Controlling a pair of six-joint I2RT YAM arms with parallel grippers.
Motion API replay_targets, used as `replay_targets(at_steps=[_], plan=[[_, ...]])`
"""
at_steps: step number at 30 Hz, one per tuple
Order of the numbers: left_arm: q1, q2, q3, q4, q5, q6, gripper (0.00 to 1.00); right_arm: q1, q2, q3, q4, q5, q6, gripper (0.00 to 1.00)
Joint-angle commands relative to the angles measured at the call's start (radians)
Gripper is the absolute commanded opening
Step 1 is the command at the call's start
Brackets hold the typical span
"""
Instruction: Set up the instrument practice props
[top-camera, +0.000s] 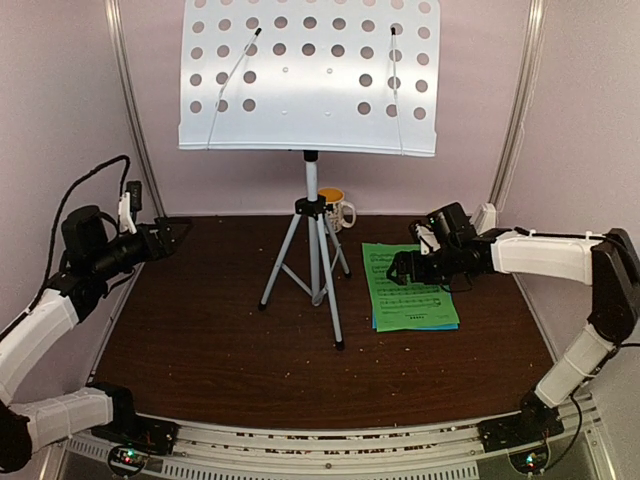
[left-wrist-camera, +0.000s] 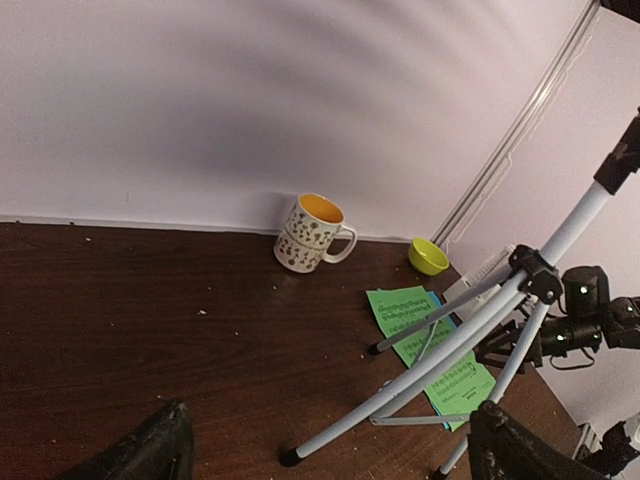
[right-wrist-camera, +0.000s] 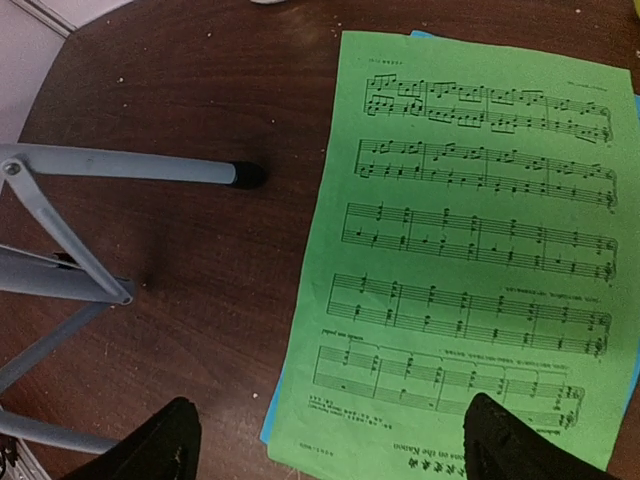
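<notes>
The pale grey perforated music stand (top-camera: 310, 75) stands on its silver tripod (top-camera: 312, 260) at the middle back. A green music sheet (top-camera: 410, 290) lies flat right of the tripod, on top of a blue sheet (top-camera: 425, 326). My right gripper (top-camera: 400, 268) hovers open over the green sheet (right-wrist-camera: 470, 250), with a blue edge (right-wrist-camera: 275, 425) showing beneath. My left gripper (top-camera: 175, 235) is open and empty at the far left, facing the tripod (left-wrist-camera: 470, 330). No metronome shows clearly.
A patterned mug (top-camera: 338, 208) stands behind the tripod at the back wall. A small green bowl (left-wrist-camera: 428, 256) sits in the back right corner. A white object (top-camera: 485, 217) is partly hidden behind my right arm. A tripod foot (right-wrist-camera: 245, 175) rests beside the sheets.
</notes>
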Motion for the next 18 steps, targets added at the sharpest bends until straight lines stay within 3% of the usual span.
replay_targets(at_steps=[1,10,18], plan=[[-0.071,0.011,-0.022,0.035,-0.058,0.043,0.97,0.029,0.13,0.087,0.013,0.026,0.019,0.91],[-0.106,0.009,-0.042,0.042,-0.053,0.081,0.93,0.047,0.267,0.075,0.073,-0.013,0.074,0.89],[-0.138,0.016,-0.036,0.037,-0.062,0.113,0.91,0.082,0.244,-0.058,0.137,-0.049,0.138,0.87]])
